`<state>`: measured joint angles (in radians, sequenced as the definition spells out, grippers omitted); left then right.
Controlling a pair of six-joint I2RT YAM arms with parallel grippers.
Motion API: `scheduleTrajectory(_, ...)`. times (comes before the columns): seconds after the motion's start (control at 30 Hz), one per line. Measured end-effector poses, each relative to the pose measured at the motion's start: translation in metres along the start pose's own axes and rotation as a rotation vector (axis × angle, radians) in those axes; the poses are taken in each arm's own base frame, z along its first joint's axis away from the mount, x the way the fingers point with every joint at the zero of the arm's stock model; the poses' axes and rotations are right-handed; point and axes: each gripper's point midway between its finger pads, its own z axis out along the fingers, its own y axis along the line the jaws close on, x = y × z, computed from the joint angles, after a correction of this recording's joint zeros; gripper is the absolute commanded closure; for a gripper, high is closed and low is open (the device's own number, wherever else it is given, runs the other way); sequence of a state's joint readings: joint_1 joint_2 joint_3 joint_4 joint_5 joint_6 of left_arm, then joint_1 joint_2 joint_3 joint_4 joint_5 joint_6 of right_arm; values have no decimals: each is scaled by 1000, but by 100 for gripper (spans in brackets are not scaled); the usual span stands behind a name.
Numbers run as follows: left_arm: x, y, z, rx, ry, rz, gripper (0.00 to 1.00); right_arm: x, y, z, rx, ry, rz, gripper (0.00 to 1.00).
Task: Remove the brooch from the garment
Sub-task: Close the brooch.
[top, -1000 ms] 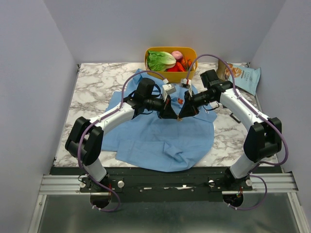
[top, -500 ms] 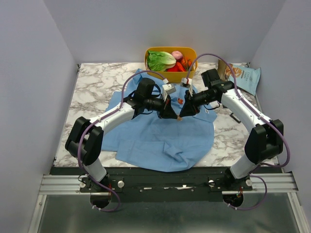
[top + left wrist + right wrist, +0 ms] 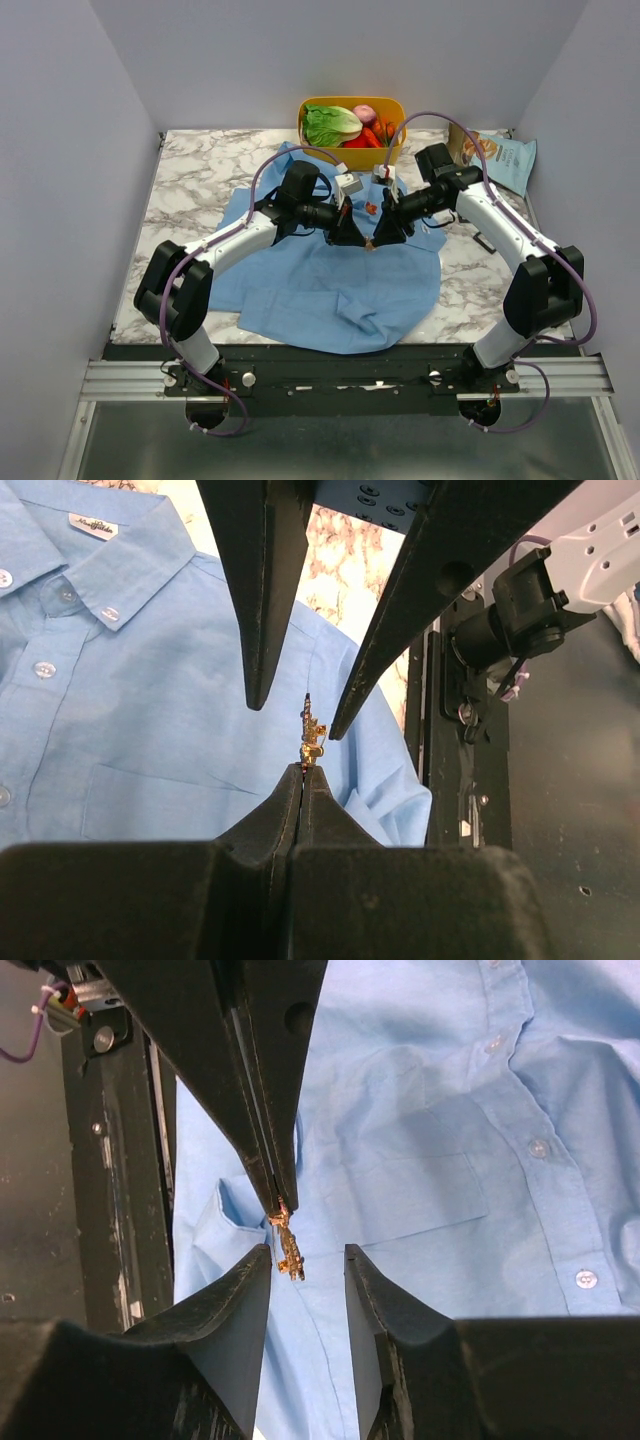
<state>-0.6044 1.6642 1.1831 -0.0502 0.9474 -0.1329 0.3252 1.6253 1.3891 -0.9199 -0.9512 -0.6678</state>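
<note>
The garment [image 3: 320, 285] is a light-blue shirt spread on the marble table, with its collar [image 3: 95, 530] and pocket [image 3: 400, 1195] showing in the wrist views. The brooch [image 3: 311, 738], a tiny gold-tan piece, sticks out from the tips of my left gripper [image 3: 303, 770], which is shut on it above the cloth. My right gripper [image 3: 307, 1252] is open, its two fingers standing either side of the brooch [image 3: 288, 1248] without touching it. From above, both grippers meet tip to tip over the shirt front, left gripper [image 3: 360, 240] and right gripper [image 3: 379, 240].
A red-orange ornament [image 3: 371, 208] sits on the shirt just behind the grippers. A yellow basket [image 3: 312, 112] of vegetables stands at the back. A snack bag [image 3: 500, 160] lies at the back right, and a small dark object [image 3: 483, 241] on the marble to the right.
My right gripper has opened and let go of the brooch, which stays in the left gripper. The left arm has hardly moved.
</note>
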Motion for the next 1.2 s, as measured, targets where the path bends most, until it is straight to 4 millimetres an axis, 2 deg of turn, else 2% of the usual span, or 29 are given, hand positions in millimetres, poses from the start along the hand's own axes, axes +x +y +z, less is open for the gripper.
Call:
scheduleTrajectory(0.5,0,-1,0,8,1,0,100,0,4,2,-41,-5,3,58)
scheduleTrajectory(0.87,0,-1,0,7,1,0,100,0,4,5,-56,-9,27,74)
scheduleTrajectory(1.0,0,-1,0,7,0,1,100,0,6,5,-62,-12,34,85)
scheduleTrajectory(1.2,0,-1,0,7,1,1,100,1,6,6,-68,-11,45,85)
